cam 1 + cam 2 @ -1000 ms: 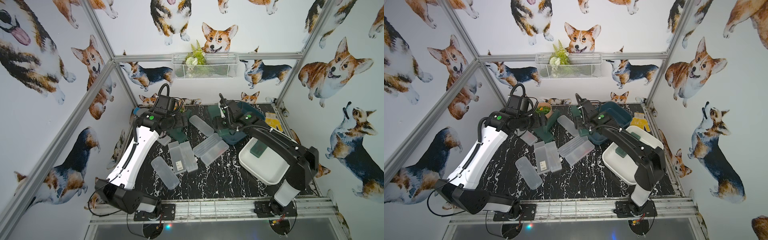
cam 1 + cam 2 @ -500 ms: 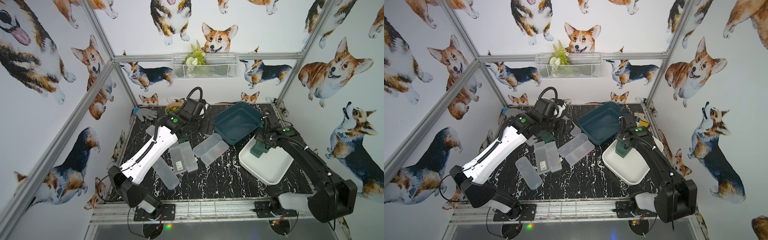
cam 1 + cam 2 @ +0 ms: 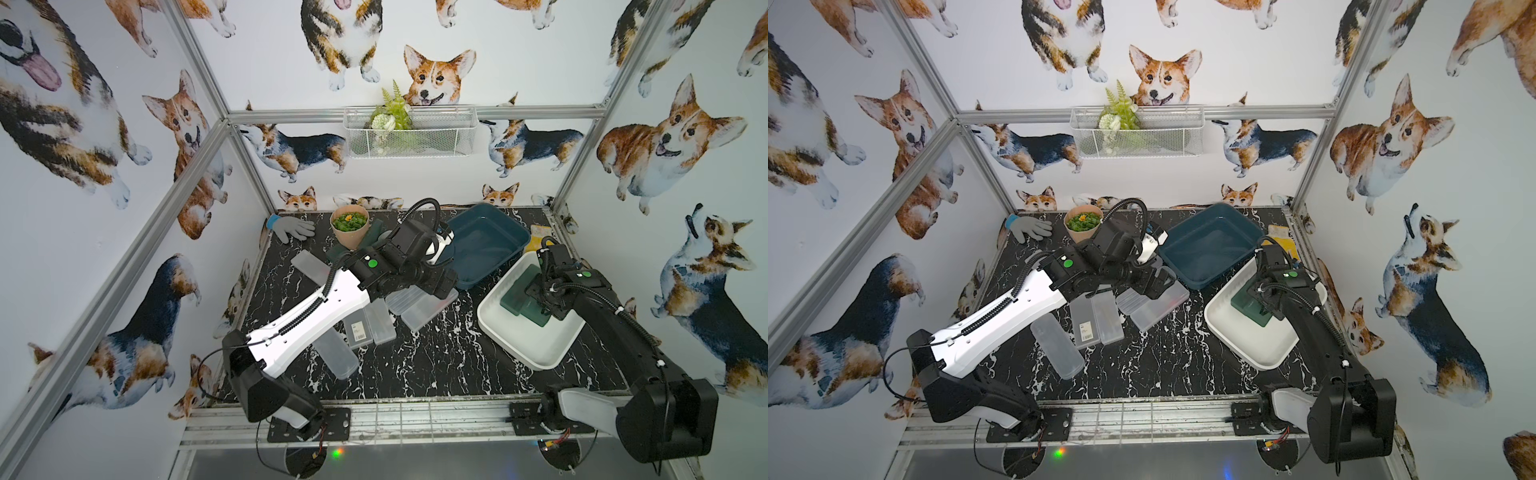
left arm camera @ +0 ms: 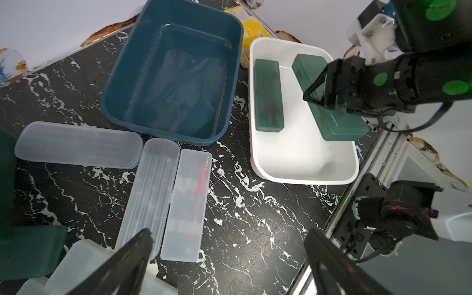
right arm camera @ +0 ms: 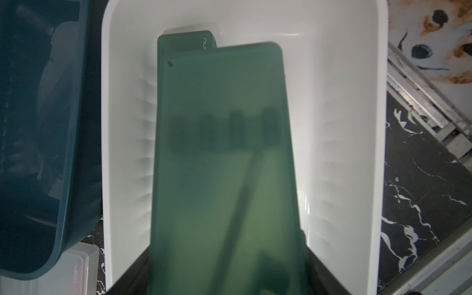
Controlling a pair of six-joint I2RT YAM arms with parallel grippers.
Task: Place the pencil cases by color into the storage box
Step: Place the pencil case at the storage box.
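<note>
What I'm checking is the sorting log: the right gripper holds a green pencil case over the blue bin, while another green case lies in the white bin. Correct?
Not quite: the bin is wrong. The right gripper holds the green pencil case over the white bin, as the left wrist view shows. Another green case does lie in that white bin.

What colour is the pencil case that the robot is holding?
Dark green. The pencil case shows best in the right wrist view.
</note>
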